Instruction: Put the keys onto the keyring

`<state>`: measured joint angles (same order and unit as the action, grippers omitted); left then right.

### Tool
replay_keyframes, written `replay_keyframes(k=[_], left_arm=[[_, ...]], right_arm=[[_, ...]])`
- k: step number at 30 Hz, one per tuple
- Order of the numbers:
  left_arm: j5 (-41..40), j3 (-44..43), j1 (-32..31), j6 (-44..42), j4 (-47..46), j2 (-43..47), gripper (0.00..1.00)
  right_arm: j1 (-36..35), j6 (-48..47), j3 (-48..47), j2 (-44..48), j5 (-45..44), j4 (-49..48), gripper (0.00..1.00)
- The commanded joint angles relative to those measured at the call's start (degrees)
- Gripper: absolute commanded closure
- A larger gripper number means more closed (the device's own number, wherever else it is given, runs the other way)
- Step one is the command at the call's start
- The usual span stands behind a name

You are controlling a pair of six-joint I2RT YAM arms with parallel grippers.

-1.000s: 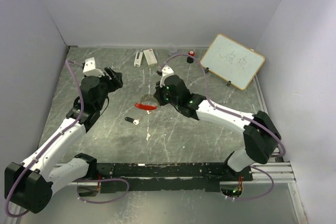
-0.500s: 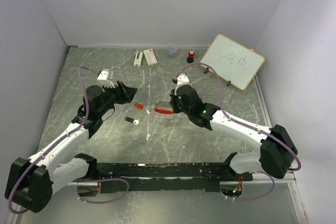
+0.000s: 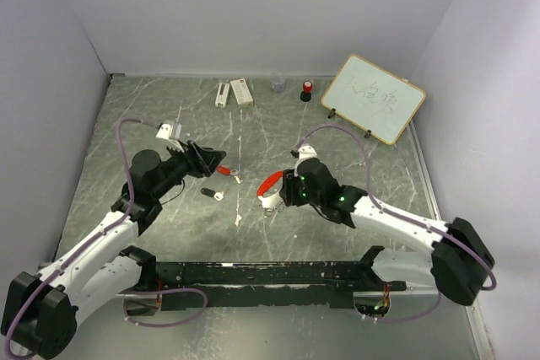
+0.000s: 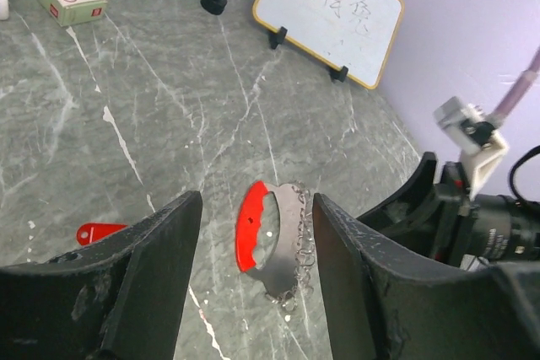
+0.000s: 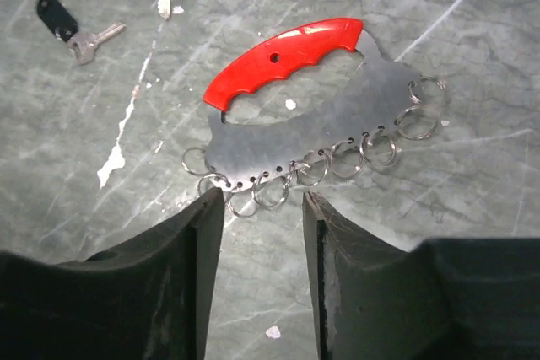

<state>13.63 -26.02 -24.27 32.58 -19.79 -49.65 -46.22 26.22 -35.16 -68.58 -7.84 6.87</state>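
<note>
Lying flat on the table (image 3: 354, 158), the keyring (image 5: 316, 111) is held by neither gripper; its ringed edge faces the right gripper (image 5: 260, 200), whose jaws stand partly apart and empty just short of it. The red key (image 3: 224, 171) and black key (image 5: 72, 29) rest loose to its left, apart from it, with the left gripper (image 3: 216, 158) partly open and empty, still well above the red one. No key is on yet, so I judge the step to be fetching the first: the left jaws must close on the red key's tag while the right steadies the keyring.
</note>
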Motion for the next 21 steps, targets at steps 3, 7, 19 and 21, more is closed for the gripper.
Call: replay_keyframes(k=[3,7,19,21], left_arm=[[-0.5,-0.5,-2.6,0.3,0.5,-0.1,0.35],[-2.4,-0.4,-5.1,-0.9,-2.0,-2.8,0.34],[-1.5,-0.9,-7.9,-5.2,-7.9,-17.3,0.35],[-1.2,-1.1,-8.3,-5.1,-7.4,-19.0,0.35]], right_arm=[[0.1,2.6,2.4,9.2,-2.0,2.2,0.48],[0.0,1.2,2.9,10.2,-2.9,1.3,0.49],[0.0,-3.2,1.4,-0.2,2.2,-5.6,0.58],[0.0,-3.6,1.2,-1.2,4.5,-6.3,0.59]])
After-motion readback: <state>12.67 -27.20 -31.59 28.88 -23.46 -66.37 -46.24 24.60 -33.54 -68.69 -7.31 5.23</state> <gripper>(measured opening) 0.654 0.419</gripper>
